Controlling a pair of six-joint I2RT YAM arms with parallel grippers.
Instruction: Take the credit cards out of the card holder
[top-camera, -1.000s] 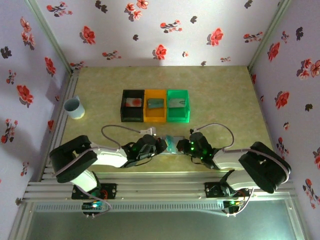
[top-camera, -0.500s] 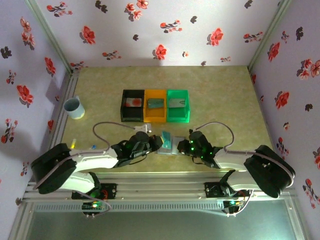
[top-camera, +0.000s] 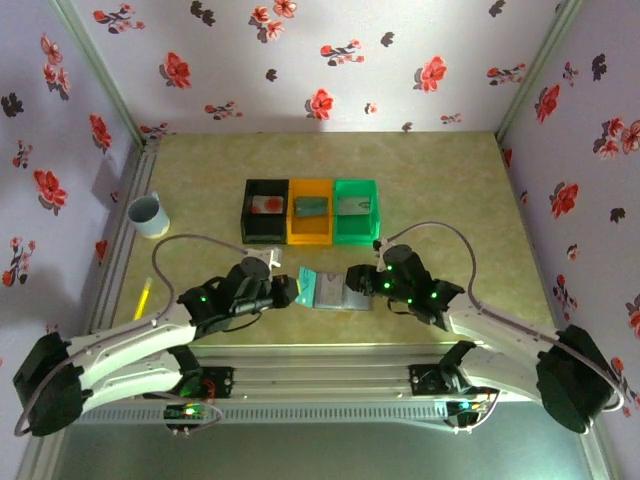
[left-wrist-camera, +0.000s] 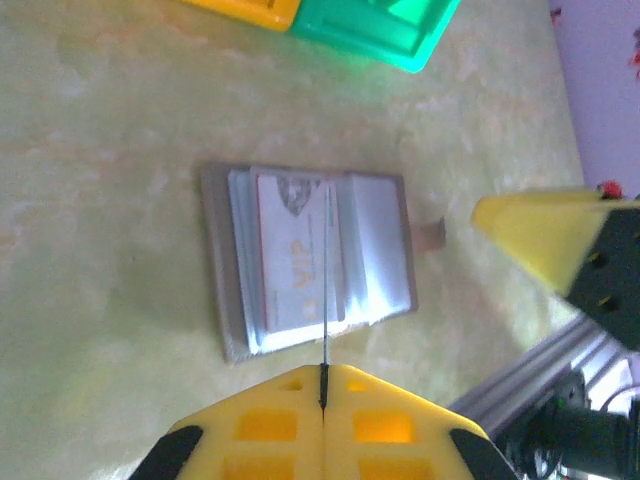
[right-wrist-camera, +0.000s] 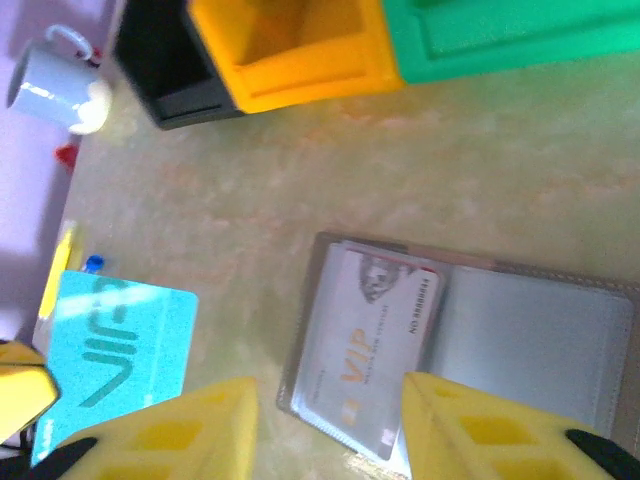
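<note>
Card holder (top-camera: 348, 297): one unit. It lies open and flat on the table (top-camera: 450, 190), between the two grippers.

**Top view.** You count three bins in a row behind the holder: black (top-camera: 266, 236), orange (top-camera: 311, 237) and green (top-camera: 357, 237). Each holds one credit card. You also count one mug (top-camera: 147, 215) by the left wall and one yellow pen (top-camera: 143, 297). The left gripper (top-camera: 292, 290) holds one teal card (top-camera: 306, 287) just left of the holder. The right gripper (top-camera: 360, 279) is over the holder's right part.

**Left wrist view.** The left gripper (left-wrist-camera: 322, 378) has its fingers pressed together on the teal card (left-wrist-camera: 326, 280), which you see edge-on as a thin line. Beneath it the holder (left-wrist-camera: 382, 250) lies open with one white card (left-wrist-camera: 295, 262) on one half. The card reads "VIP" in orange. One yellow finger (left-wrist-camera: 530, 235) of the right gripper is at the right.

**Right wrist view.** The right gripper (right-wrist-camera: 330, 420) has its fingers spread with nothing between them, above the holder (right-wrist-camera: 540, 330). The white card (right-wrist-camera: 370, 340) reads "VIP"; the small print along its edge is too fine to read. The teal card (right-wrist-camera: 125, 345) carries large lettering starting "VI"; you cannot make out the rest. The left gripper (right-wrist-camera: 15, 395) pinches its left edge.
</note>
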